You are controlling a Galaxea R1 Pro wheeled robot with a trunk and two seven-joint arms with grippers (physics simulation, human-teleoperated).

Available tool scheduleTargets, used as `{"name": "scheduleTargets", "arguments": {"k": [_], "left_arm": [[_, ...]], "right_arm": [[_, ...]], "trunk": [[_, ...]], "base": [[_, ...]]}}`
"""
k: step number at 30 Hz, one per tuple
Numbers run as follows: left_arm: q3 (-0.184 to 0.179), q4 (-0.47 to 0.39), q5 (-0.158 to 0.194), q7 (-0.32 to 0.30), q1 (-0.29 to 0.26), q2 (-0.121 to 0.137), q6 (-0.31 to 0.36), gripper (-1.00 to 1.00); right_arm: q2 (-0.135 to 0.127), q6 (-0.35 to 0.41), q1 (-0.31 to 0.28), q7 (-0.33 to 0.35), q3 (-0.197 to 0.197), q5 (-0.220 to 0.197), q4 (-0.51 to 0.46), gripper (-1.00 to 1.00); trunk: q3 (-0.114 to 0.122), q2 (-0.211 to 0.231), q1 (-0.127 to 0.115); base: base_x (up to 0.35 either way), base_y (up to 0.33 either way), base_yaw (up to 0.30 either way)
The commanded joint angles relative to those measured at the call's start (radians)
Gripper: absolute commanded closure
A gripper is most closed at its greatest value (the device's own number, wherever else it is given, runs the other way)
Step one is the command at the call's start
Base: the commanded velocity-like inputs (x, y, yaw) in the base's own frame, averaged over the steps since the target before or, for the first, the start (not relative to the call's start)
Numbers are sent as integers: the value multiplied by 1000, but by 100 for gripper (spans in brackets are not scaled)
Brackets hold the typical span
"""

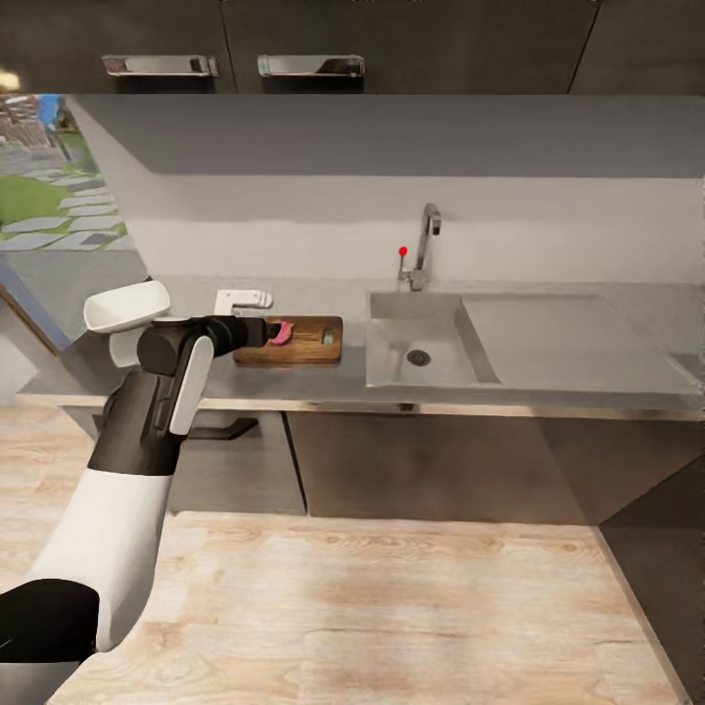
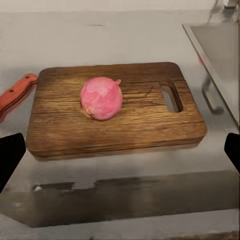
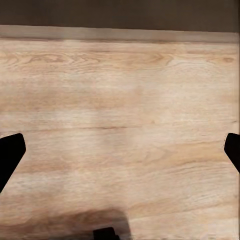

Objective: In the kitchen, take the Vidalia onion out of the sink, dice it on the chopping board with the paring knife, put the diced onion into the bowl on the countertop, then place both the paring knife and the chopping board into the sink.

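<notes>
The pink Vidalia onion rests on the brown chopping board, near its middle; its slot handle points toward the sink. Just off the board's other end lies the paring knife's red-orange handle, its blade out of frame. My left gripper stands open a little short of the board, fingers spread wide and clear of the onion. From the head view my left arm reaches the board and partly covers the onion. The white bowl sits on the countertop left of the arm. My right gripper hangs open over wooden floor.
A chrome faucet with a red-knobbed lever stands behind the basin; the drainboard stretches right. A small white part of my left gripper shows near the board. Dark cabinets hang overhead. A window opens at far left.
</notes>
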Motion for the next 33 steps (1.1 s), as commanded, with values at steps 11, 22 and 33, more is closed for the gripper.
{"name": "scheduleTargets", "arguments": {"k": [11,22,33], "left_arm": [[-2,72,6,5,-1,1,-3,-100],[-2,156,7,2,7,1,-6,-100],[-4,723,9,-6,116,-6,-599,-100]], "right_arm": [[0,-1,-1,-8,7,0,1,-100],[-1,-1,-1,-8,6,0,1,-100],[-3,-1,0,-9,5,0,1,-100]], "trunk": [[-1,-1,-1],[-1,-1,-1],[-1,-1,-1]], "base": [[-334,0,0],[-328,0,0],[-54,0,0]]}}
